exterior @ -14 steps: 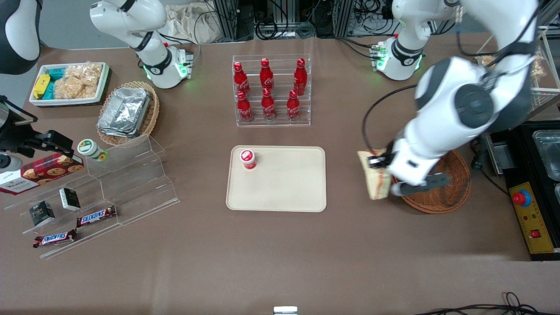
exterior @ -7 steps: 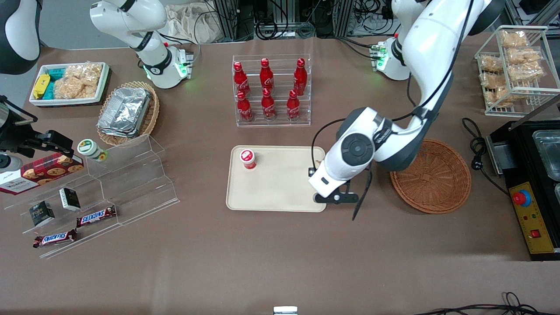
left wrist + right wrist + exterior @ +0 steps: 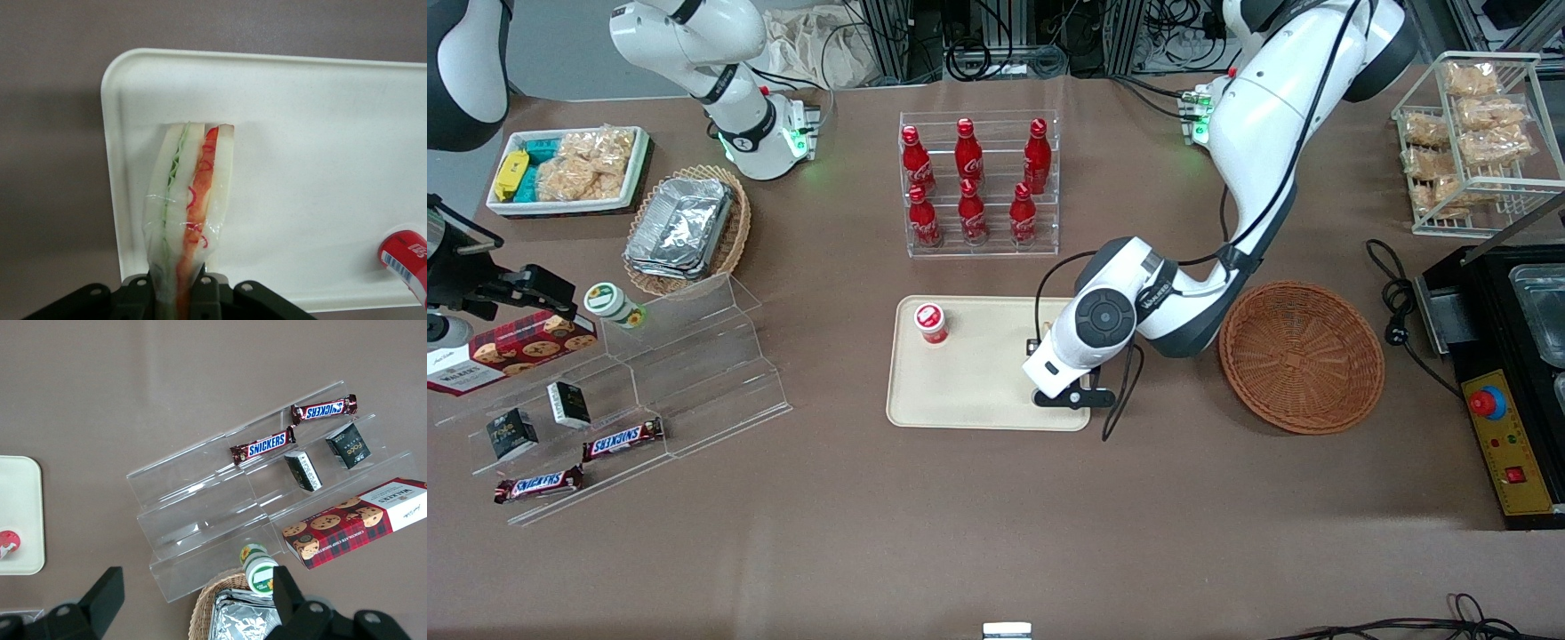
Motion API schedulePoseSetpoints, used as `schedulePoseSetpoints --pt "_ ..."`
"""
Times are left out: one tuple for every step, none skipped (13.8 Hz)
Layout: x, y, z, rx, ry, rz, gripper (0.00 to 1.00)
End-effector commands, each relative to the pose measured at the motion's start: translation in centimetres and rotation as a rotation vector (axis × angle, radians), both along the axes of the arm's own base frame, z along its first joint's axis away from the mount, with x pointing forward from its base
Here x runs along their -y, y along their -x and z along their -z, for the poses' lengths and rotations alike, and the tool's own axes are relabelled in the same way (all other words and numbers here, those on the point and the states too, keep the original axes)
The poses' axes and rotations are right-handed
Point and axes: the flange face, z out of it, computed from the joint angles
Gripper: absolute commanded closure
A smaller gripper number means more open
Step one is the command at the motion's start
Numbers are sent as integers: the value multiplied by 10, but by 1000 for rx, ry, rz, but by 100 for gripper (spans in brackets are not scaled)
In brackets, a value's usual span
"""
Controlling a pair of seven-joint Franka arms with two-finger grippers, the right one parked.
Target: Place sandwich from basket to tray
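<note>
**A:** Where is the gripper (image 3: 175,293), and what is it doing?

**B:** It hangs over the tray (image 3: 978,404), at the end nearest the basket (image 3: 1303,356), and it is clamped on the sandwich (image 3: 190,207). In the wrist view the two black fingers (image 3: 143,297) press the wedge from both sides at its near end. From the front the arm's white wrist covers the gripper, so only a sliver of bread shows there.

**A:** How does the sandwich look?

**B:** It is held on edge, its cut face toward the wrist camera. Three pale slabs of bread stand side by side. A green, shredded layer runs along one seam and an orange-red strip with thin red curls along the other. A clear film wraps it and catches the light near the fingers. Its free end points away from the gripper and sits over the cream surface of the tray, close to the rounded corner. Whether it touches the tray I cannot tell.

**A:** And around it?

**B:** A red-capped bottle (image 3: 931,323) stands on the tray toward the parked arm's end, well apart from the sandwich. The reddish-brown wicker basket lies on the table (image 3: 996,516) toward the working arm's end, just beside the arm's elbow, with nothing in it.
</note>
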Motion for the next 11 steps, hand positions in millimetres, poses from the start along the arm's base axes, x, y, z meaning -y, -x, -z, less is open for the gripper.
schedulePoseSetpoints --pt "2 -4 -6 20 -8 -8 0" --pt "2 -4 -7 17 -13 -12 0" --pt "1 -4 -8 16 -12 -16 0" --pt "1 -6 -12 21 -11 -18 0" --pt "-1 -7 -18 22 -15 -19 0" --pt "-4 -11 -34 35 -14 -25 0" --pt "-6 -14 -47 47 -15 -25 0" --pt "-11 -15 -60 44 -33 -26 0" --pt "-27 -14 -76 22 -73 -24 0" --pt "-44 -16 -92 3 -104 -28 0" --pt "-69 -22 -112 -6 -120 -47 0"
